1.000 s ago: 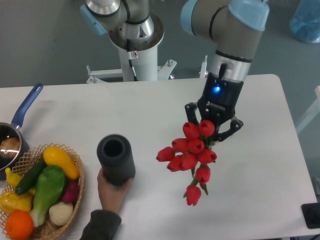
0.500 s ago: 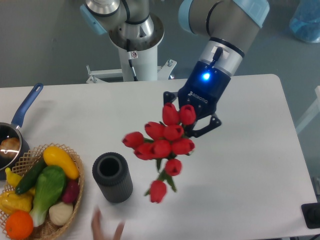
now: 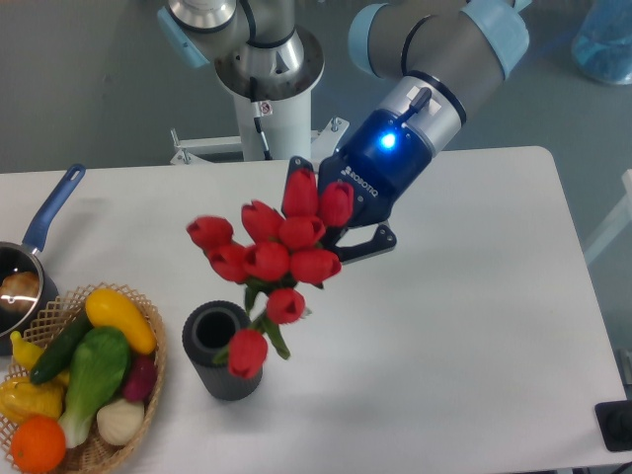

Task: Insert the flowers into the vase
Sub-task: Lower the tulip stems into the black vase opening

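The flowers (image 3: 276, 252), a bunch of red tulip buds with green stems, hang in the air over the table, tilted down to the left. My gripper (image 3: 331, 229) is shut on the bunch near its top; the buds hide most of the fingers. The lowest bud sits just over the right rim of the vase (image 3: 221, 349), a dark grey ribbed cylinder standing upright on the white table, mouth open and empty. The stem ends are hidden behind the buds.
A wicker basket (image 3: 148, 380) with toy vegetables and fruit stands at the front left, close to the vase. A blue-handled saucepan (image 3: 44, 222) sits at the left edge. The arm's base post (image 3: 267, 99) stands behind the table.
My gripper has carried the flowers leftward, from right of the vase to above its rim. The hand that held the vase has left the view. The vase stands a little lower left.
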